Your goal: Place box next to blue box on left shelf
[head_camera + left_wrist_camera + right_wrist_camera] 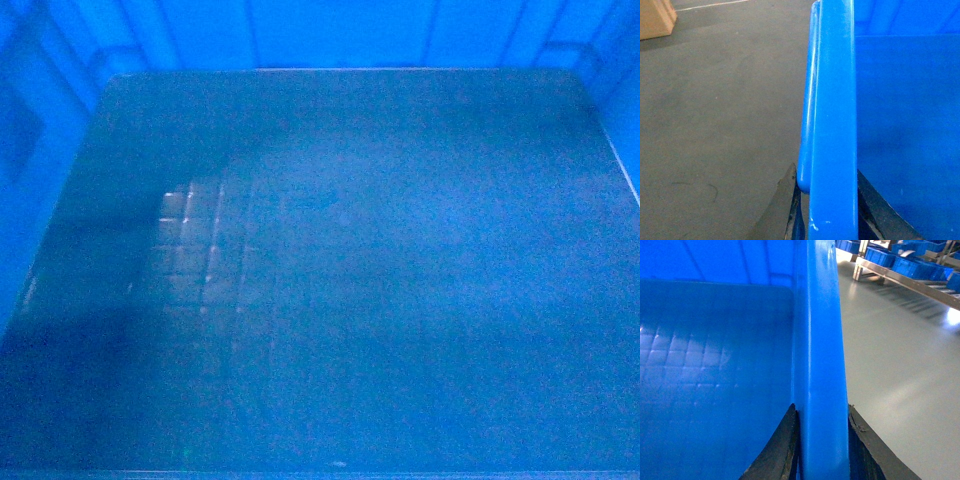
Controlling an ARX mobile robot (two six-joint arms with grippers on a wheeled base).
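- Head view: the box (340, 280) fills the whole picture, seen from above into its open top. Its flat floor shows a faint square grid where light catches it at the left, and the bright blue walls rise along the top and both sides. Neither claw shows here.
- Left wrist view: the left gripper (825, 210) straddles the box's left rim (832, 115), one dark finger (782, 210) on the outside and the other inside the wall, both pressed close against the plastic, so the claw is closed narrowly on the rim. Outside the wall lies grey floor (715, 125); a tan cardboard carton (655, 17) sits at the far top left corner, well apart from the box.
- Right wrist view: the right gripper (822, 450) clamps the opposite rim the same way, a dark finger (777, 450) on the inside touching the wall and one on the outside. Only this view shows the metal shelf rack (905, 277) at the upper right, carrying several blue bins (920, 265), well apart across pale floor.
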